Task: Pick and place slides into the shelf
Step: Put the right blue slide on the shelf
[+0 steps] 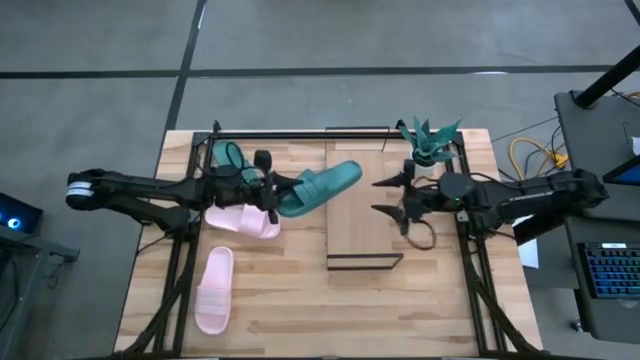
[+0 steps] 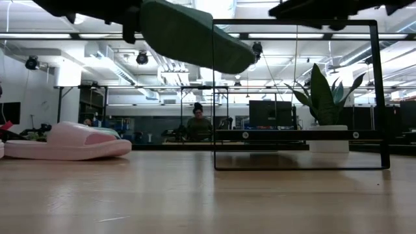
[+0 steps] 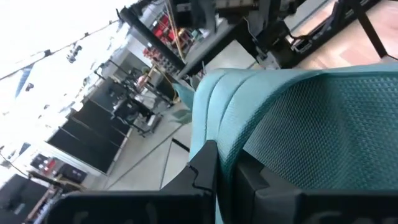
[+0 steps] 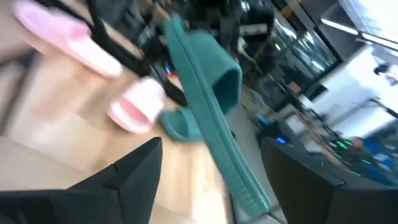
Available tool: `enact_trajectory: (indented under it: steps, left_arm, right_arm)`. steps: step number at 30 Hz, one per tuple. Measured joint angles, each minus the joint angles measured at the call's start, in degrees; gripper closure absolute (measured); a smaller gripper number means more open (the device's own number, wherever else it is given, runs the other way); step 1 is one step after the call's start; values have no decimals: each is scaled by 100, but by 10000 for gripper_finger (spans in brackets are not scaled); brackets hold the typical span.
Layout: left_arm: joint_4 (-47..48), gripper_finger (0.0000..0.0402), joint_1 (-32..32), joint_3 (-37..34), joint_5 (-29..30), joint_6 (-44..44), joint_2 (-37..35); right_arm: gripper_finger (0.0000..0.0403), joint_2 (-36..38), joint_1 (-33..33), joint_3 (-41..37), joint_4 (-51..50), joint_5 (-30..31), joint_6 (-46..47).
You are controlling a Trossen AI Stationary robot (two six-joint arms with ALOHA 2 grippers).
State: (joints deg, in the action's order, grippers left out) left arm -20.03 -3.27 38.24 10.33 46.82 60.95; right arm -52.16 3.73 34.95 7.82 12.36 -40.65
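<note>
One teal slide (image 1: 322, 187) clamped aloft in left gripper (image 1: 268, 189), right gripper (image 1: 392, 197) spread wide nearby

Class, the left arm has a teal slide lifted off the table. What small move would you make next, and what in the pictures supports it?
Probably carry on rightward toward the shelf. The left gripper is shut on the teal slide, which hangs in the air with only its tip over the shelf's left edge. The right gripper waits open over the shelf's right side, perhaps for a handover.
</note>
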Motion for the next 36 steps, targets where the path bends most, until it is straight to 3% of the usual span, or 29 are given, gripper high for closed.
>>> enact_trajectory:
  steps: [8,15,21,28,32,36]
  left_arm:
    - [-200,401,0,15,-18,41,223]
    - [-237,401,0,13,-279,23,98]
    - [-250,402,0,13,-572,19,101]
    - [-374,402,4,17,-579,15,94]
    - [-345,402,19,-15,-580,6,92]
    - [-354,402,20,-15,-581,8,88]
  right_arm:
    - [138,-928,0,886,-882,532,-484]
    - [145,-1422,-1,1214,-914,597,-949]
    - [147,-1757,-3,1481,-929,1299,-1056]
    - [152,-2056,2,1732,-970,1324,-1121]
    - [176,-2116,0,1761,-960,1324,-1157]
    - [232,-2080,0,1763,-960,1326,-1190]
